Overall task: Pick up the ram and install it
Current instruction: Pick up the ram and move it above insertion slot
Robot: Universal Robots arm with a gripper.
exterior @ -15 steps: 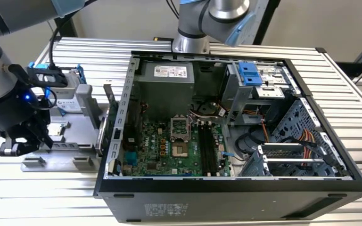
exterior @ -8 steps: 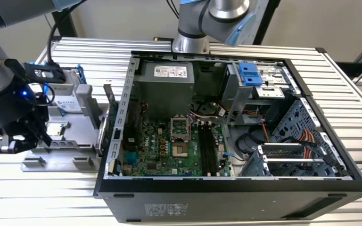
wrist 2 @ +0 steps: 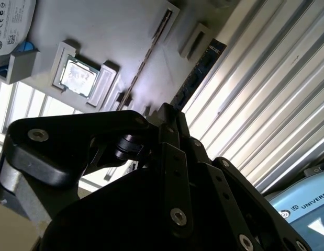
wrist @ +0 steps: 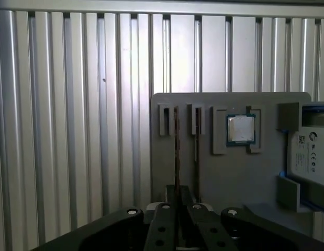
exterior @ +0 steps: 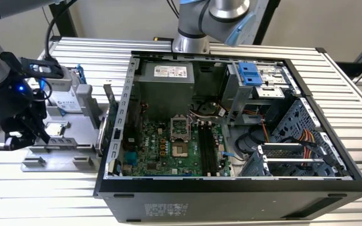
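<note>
The ram point(exterior: 111, 101) is a thin dark bluish stick held on edge over the grey holder tray point(exterior: 55, 155), at the side away from the computer case. In both wrist views I see it edge-on point(wrist 2: 198, 73) point(wrist: 176, 141), beside a second thin slot line. My gripper point(exterior: 19, 139) hangs above the tray, holding the ram by one end. Its fingers are shut on the thin stick. The long black motherboard slots point(exterior: 206, 146) lie inside the open case.
A square silver processor chip point(wrist: 240, 129) sits in the tray, with a hard drive in a blue bracket point(exterior: 68, 101) behind it. The open computer case point(exterior: 231, 188) stands to the exterior view's right of the tray on a ribbed metal table point(exterior: 43, 197). A second arm's base point(exterior: 190, 40) rises behind the case.
</note>
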